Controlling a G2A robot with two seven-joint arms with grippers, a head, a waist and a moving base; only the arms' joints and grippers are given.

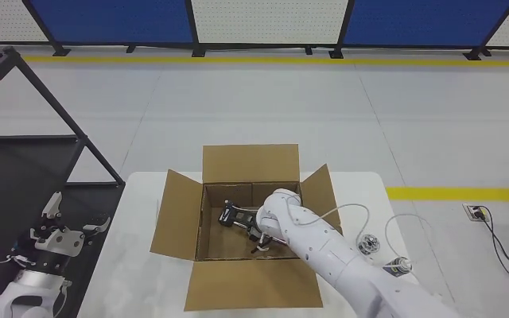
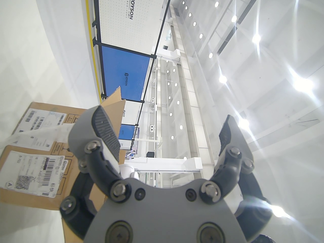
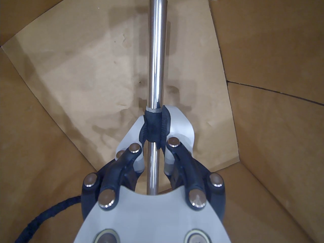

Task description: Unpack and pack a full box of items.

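While the right gripper [image 3: 155, 123] hangs down inside the open brown cardboard box [image 1: 250, 282], I see its two dark pads pinched tight on a slim polished steel tube [image 3: 157, 51]. The tube runs straight out past the fingertips, over the bare cardboard floor and apart from the walls. I cannot tell whether its far end touches down. The box stands mid-way along the white table [image 1: 139, 238], all four flaps folded outward. Right of it on the table lie a small round silvery part [image 1: 367, 243] and a second silvery part [image 1: 400, 264]. The left gripper [image 2: 167, 132] is beyond the table's left edge, fingers spread wide, gripping nothing.
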